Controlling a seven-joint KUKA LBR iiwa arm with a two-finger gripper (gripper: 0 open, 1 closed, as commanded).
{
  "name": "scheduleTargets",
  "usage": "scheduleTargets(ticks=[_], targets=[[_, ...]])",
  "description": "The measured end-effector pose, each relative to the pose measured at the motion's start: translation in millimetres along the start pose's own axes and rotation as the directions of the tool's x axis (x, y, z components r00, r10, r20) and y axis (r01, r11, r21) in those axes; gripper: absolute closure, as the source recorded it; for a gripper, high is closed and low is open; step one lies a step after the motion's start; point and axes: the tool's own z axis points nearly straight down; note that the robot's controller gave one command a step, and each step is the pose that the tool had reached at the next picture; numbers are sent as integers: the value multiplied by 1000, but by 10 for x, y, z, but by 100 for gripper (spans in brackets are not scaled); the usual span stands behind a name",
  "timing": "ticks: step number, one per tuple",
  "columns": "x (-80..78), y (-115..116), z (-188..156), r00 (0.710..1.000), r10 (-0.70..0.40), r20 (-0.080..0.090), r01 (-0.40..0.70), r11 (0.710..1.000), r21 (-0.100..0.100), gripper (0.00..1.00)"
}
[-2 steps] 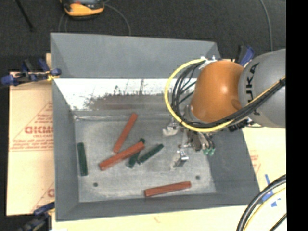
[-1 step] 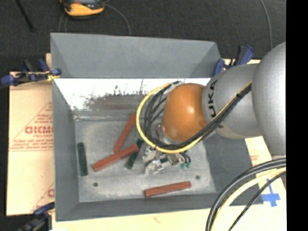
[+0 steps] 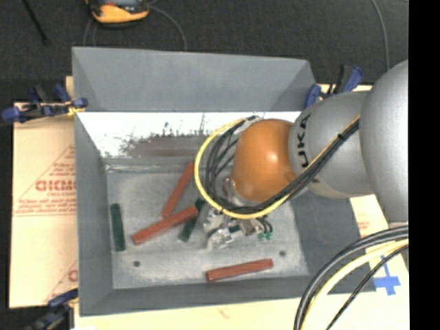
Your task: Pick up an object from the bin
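Grey bin floor holds scattered sticks, and my gripper sits low among them, a short green stick just left of it beside a red stick. This looks like the approach step, though my wrist hides whether the gripper is wide or narrow. Next I must centre on one stick and close.

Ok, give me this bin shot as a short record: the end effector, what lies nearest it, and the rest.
end effector: low over the middle of the bin floor, under the orange wrist cover
nearest thing: short dark green bar, just to its left in the view
beside that: red-brown bar, lying flat
other red-brown bars: slanted bar toward the back wall; front bar near the front wall
far left: short dark green bar, apart from the others
container: grey metal bin
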Motion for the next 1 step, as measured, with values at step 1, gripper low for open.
scheduleTargets(ticks=[1], targets=[[266,-264,-1623,1000,-7,7,7,1000,2,100]])
